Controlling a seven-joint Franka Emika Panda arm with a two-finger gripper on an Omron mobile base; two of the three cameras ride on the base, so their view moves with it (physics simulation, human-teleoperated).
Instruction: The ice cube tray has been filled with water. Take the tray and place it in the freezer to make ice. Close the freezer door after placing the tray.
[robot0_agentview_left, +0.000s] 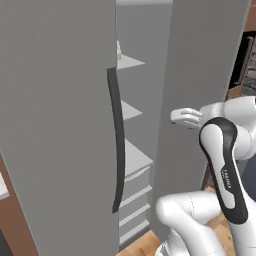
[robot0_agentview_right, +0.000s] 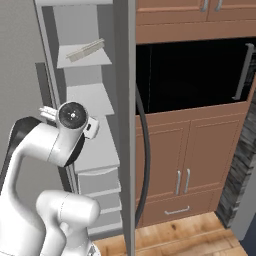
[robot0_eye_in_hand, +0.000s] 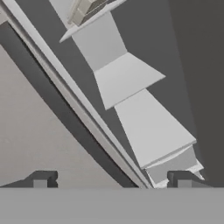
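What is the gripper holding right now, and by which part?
Nothing. The gripper is open with bare fingers; the ice cube tray already lies on the freezer's top shelf.

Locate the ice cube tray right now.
The ice cube tray lies on the top white shelf inside the open freezer, upper left in the right base view, above the empty gripper.

The freezer (robot0_agentview_left: 60, 125) stands before me with a door swung open, grey panels and a dark bar handle (robot0_agentview_left: 116, 140) at the edge. White shelves (robot0_agentview_right: 90, 102) step down inside. On the top shelf lies the ice cube tray (robot0_agentview_right: 86, 51), flat, off-white, set slightly askew.
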